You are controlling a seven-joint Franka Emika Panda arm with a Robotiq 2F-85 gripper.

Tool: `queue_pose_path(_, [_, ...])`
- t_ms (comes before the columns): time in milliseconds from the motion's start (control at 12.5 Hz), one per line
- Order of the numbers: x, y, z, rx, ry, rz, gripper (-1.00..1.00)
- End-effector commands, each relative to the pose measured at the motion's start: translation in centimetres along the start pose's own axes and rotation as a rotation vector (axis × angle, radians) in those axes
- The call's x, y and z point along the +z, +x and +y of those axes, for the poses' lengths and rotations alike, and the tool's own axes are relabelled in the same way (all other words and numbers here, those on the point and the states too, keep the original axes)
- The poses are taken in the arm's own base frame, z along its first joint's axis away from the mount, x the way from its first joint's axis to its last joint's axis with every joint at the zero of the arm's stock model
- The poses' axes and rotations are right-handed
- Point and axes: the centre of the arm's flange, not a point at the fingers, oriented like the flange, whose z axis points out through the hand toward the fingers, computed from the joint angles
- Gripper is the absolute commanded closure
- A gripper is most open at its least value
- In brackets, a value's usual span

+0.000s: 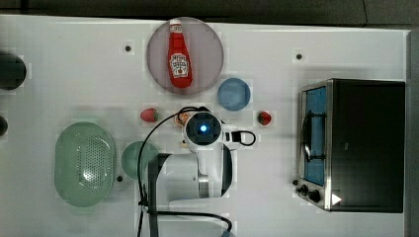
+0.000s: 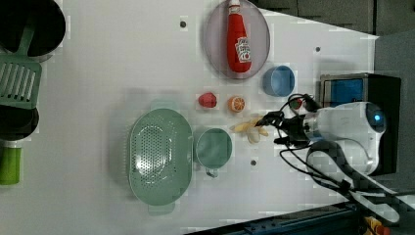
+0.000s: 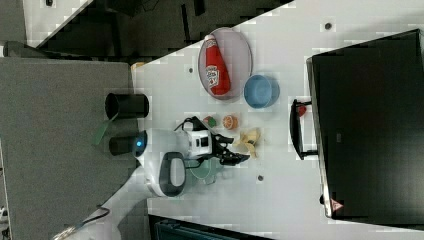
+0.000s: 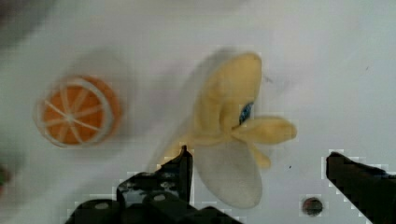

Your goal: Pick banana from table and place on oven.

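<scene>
The banana (image 4: 229, 126) is a pale yellow toy with its peel flaps spread, lying on the white table (image 1: 74, 84). In the left view the banana (image 2: 249, 129) lies beside the green cup, and in the right view the banana (image 3: 248, 140) is just ahead of my fingers. My gripper (image 4: 259, 156) hangs open just above it, and the banana's white end sits between the two black fingers, closer to one of them. The gripper (image 2: 275, 129) holds nothing. The oven (image 1: 365, 143), with its black top and blue glass door, stands at the top view's right.
A ketchup bottle (image 1: 180, 54) lies on a round plate, with a blue bowl (image 1: 233, 94) beside it. Two strawberries (image 1: 148, 115) (image 1: 265, 117) and an orange slice (image 2: 237, 104) lie near the banana. A green colander (image 1: 84, 163) and a green cup (image 2: 213, 148) stand at the top view's left.
</scene>
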Motion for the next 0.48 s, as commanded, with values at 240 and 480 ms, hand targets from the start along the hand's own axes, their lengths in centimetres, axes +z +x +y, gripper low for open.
queue_pose_path(240, [2.3, 0.2, -1.1, 0.032, 0.05, 0.028, -1.0])
queue_pose_path(480, [2.8, 0.0, -0.9, 0.032, 0.048, 0.025, -0.43])
